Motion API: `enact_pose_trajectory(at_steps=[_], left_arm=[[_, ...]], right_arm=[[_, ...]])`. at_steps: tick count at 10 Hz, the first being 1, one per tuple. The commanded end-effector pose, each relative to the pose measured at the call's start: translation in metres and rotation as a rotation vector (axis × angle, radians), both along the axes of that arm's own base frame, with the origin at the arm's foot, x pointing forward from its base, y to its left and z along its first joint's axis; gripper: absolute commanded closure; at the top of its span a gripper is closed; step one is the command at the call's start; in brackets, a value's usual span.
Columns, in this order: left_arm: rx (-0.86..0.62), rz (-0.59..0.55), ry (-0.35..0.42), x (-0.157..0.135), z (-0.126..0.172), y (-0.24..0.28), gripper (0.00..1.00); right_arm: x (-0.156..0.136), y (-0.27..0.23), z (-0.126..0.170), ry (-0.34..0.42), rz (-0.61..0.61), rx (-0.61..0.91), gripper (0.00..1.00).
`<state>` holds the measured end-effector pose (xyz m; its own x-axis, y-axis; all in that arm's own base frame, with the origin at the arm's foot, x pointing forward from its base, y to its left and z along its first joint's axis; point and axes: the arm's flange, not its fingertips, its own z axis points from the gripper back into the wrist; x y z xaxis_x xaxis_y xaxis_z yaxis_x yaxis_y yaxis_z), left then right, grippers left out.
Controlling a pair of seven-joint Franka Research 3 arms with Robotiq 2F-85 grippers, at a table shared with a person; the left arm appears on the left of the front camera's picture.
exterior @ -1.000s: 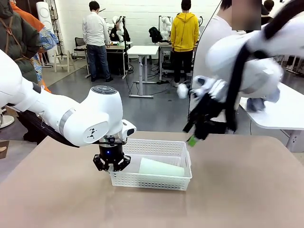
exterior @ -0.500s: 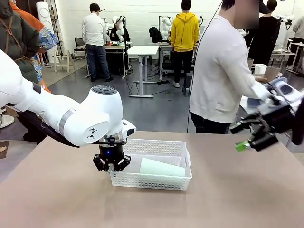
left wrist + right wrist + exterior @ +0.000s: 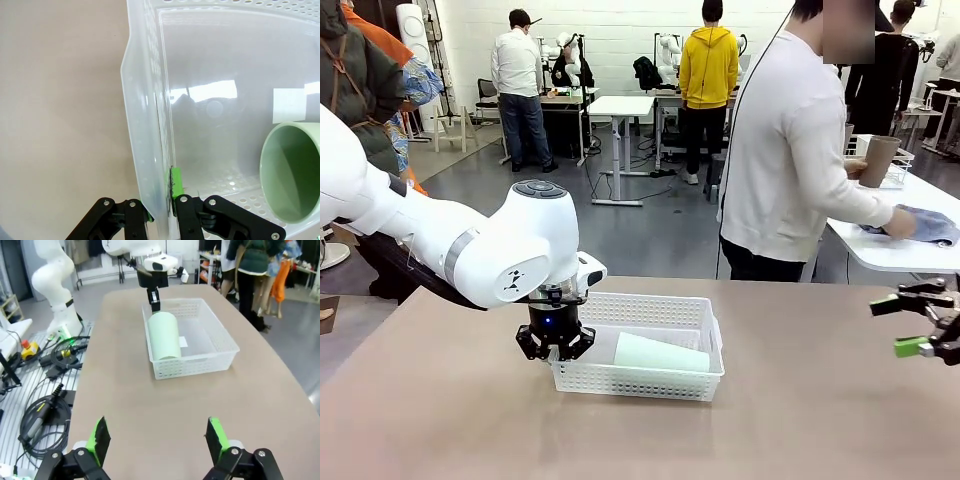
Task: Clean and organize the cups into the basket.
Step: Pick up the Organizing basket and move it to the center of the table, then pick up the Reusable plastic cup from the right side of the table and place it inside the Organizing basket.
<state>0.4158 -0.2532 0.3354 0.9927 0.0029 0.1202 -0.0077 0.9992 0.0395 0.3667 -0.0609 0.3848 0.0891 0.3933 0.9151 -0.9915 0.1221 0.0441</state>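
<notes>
While left gripper [image 3: 556,349] clamps basket [image 3: 665,300] wall (mint cup [image 3: 660,353] lying inside), right gripper [image 3: 897,326] hangs spread at the right table [image 3: 800,420] edge.

From the front, the left tool [image 3: 556,350] has tips too small to make out against the basket [image 3: 640,380] wall. In its wrist view, the mint cup [image 3: 295,170] right of that tool runs off the edge. The right tool [image 3: 903,325] gets clipped by the front view's edge too.

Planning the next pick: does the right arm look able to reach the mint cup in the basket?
Probably yes: the right tool hangs open, bare table lies between it and the basket, and the mint cup lies uncovered; the left tool grips its left wall.
</notes>
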Motion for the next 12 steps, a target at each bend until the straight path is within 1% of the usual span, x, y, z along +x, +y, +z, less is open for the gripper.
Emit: enact_pose_trajectory(at_steps=[1, 2, 3, 4, 6, 7, 8, 9, 12], left_arm=[[-0.001, 0.000, -0.002, 0.001, 0.001, -0.002, 1.00], [-0.001, 0.000, -0.002, 0.001, 0.001, -0.002, 1.00], [-0.001, 0.000, -0.002, 0.001, 0.001, -0.002, 1.00], [-0.001, 0.000, -0.002, 0.001, 0.001, -0.002, 1.00], [-0.001, 0.000, -0.002, 0.001, 0.001, -0.002, 1.00], [-0.001, 0.000, -0.002, 0.001, 0.001, -0.002, 1.00], [-0.001, 0.000, -0.002, 0.001, 0.001, -0.002, 1.00], [-0.001, 0.000, -0.002, 0.001, 0.001, -0.002, 1.00], [-0.001, 0.000, -0.002, 0.001, 0.001, -0.002, 1.00]], right_arm=[[-0.004, -0.025, -0.014, -0.004, -0.054, 0.075, 0.00], [-0.011, -0.036, -0.022, 0.014, -0.092, 0.082, 0.00], [-0.022, -0.046, -0.028, 0.026, -0.159, 0.104, 0.00], [-0.038, -0.056, -0.033, 0.028, -0.220, 0.115, 0.00], [-0.060, -0.066, -0.039, 0.012, -0.285, 0.127, 0.00], [-0.064, -0.066, -0.039, 0.013, -0.309, 0.130, 0.00], [-0.060, -0.060, -0.036, 0.035, -0.322, 0.090, 0.00], [-0.045, -0.089, -0.033, 0.052, -0.272, 0.110, 0.00], [-0.045, -0.089, -0.033, 0.052, -0.272, 0.110, 0.00]])
